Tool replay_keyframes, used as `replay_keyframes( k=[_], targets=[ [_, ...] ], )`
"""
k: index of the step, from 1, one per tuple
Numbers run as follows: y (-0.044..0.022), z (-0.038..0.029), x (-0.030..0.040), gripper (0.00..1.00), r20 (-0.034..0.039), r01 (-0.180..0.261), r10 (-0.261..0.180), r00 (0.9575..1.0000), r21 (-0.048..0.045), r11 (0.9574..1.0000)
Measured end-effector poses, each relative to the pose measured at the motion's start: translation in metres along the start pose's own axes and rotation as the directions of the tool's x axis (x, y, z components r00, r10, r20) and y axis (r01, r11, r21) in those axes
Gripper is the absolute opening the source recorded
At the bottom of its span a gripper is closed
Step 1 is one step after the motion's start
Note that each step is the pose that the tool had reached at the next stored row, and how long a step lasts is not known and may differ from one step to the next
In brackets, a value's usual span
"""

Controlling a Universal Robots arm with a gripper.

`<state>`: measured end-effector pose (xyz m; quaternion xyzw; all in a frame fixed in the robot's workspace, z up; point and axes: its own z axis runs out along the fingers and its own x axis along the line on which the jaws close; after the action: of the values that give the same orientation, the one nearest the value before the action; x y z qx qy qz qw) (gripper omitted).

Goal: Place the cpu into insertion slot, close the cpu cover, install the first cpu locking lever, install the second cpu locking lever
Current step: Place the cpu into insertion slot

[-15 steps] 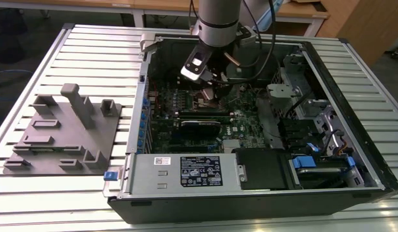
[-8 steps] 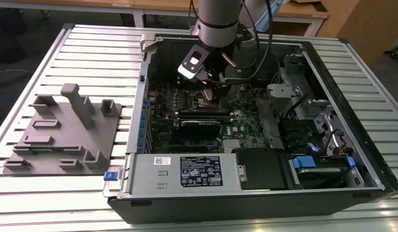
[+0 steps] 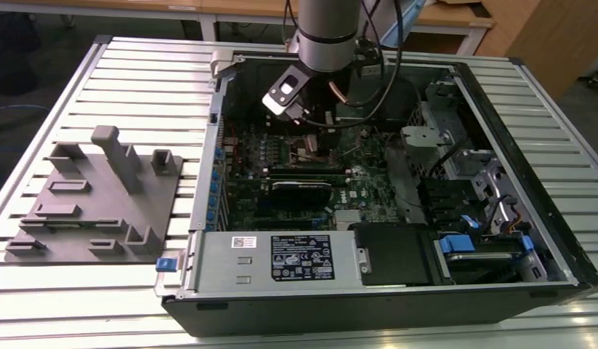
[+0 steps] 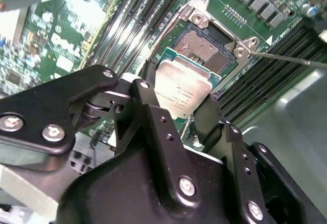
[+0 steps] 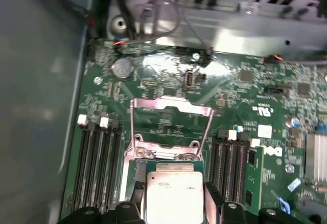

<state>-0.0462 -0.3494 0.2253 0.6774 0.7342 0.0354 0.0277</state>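
Note:
The cpu (image 4: 185,87), a silver-grey square chip, is held between my gripper's (image 4: 176,98) black fingers (image 4: 148,81), which are shut on its edges. It hangs tilted just above the insertion slot (image 4: 203,44), whose dark centre lies uncovered. In the first wrist view the cpu (image 5: 173,196) sits in front of the insertion slot (image 5: 164,154), and the cpu cover (image 5: 171,105) stands swung back beyond it. A thin locking lever (image 4: 288,58) sticks out beside the socket. In the exterior view my gripper (image 3: 306,116) is low inside the computer case over the motherboard.
Long black memory slots (image 5: 99,162) flank the socket on both sides. The open computer case (image 3: 211,123) has metal walls around the board and a grey power-supply box (image 3: 279,258) at the front. A grey fixture plate (image 3: 95,196) lies on the exterior view's left.

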Motion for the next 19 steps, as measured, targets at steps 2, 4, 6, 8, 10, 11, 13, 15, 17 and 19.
replay_keyframes(
  k=[2,4,6,8,10,11,13,15,17,19],
  targets=[
    [0.0,0.0004,0.0,0.54,0.0032,-0.036,0.036,0.9994,-0.0003,0.9994],
    [-0.0001,0.0009,0.0,0.54,0.0065,-0.073,0.073,0.9973,-0.0008,0.9974],
    [-0.0002,0.001,0.0,0.54,0.0076,-0.085,0.085,0.9964,-0.0009,0.9964],
    [-0.0002,0.0012,0.0001,0.54,0.0064,-0.084,0.084,0.9964,-0.0009,0.9964],
    [-0.0007,0.0017,0.0015,0.54,0.0032,-0.085,0.085,0.9964,-0.0011,0.9964],
    [-0.0012,0.0017,0.0027,0.54,0.0029,-0.085,0.085,0.9964,-0.001,0.9964],
    [-0.0021,0.0019,0.0058,0.54,0.0027,-0.085,0.085,0.9964,-0.0009,0.9964],
    [-0.0037,0.0025,0.0082,0.54,0.0027,-0.085,0.085,0.9964,-0.0009,0.9964],
    [-0.0056,0.0042,0.0092,0.54,0.0026,-0.085,0.085,0.9964,-0.001,0.9964],
    [-0.007,0.0057,0.0097,0.54,0.0027,-0.085,0.085,0.9964,-0.0009,0.9964]
  ],
)
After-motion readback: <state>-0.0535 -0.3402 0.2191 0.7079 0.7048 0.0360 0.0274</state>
